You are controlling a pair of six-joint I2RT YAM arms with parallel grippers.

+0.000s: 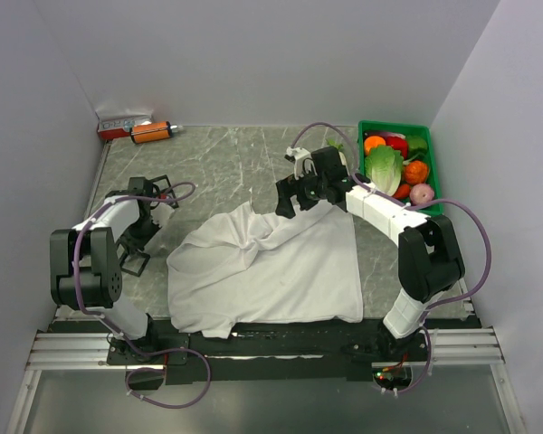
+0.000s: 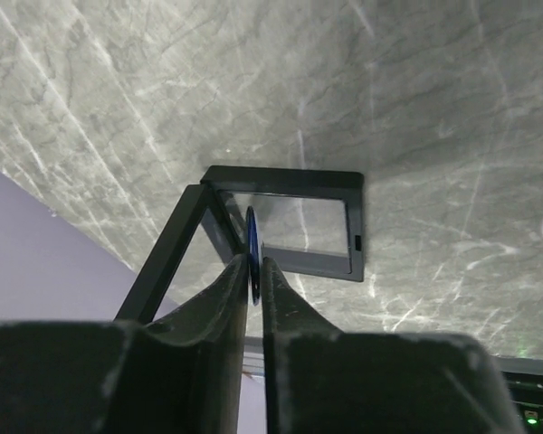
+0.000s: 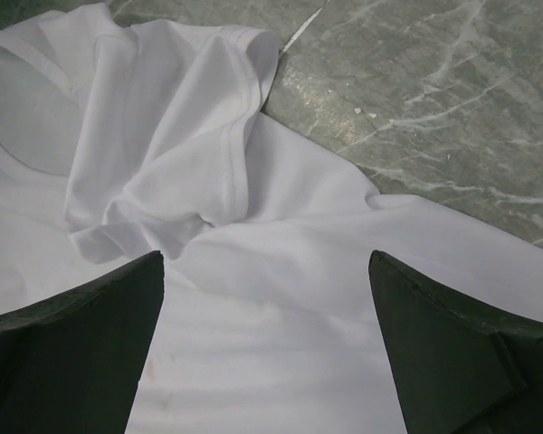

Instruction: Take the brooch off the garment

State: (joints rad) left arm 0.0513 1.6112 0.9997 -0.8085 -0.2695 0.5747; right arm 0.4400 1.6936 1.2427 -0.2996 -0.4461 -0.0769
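Observation:
The garment [image 1: 271, 271], a white T-shirt, lies crumpled on the grey marble table in front of the arms. In the right wrist view it [image 3: 253, 235] fills the area under my right gripper [image 3: 265, 258], which hangs open and empty well above the cloth, at the shirt's far edge [image 1: 294, 199]. My left gripper [image 2: 253, 264] is at the table's left [image 1: 158, 203], away from the shirt. It is shut on the brooch [image 2: 252, 242], a thin dark-blue disc seen edge-on between the fingers, held above a black square frame [image 2: 299, 178].
A second black frame [image 1: 131, 262] lies on the table near the left arm. A green bin [image 1: 394, 126] of vegetables stands at the back right. An orange object [image 1: 151, 132] and a small red-and-white box [image 1: 122, 125] sit at the back left corner.

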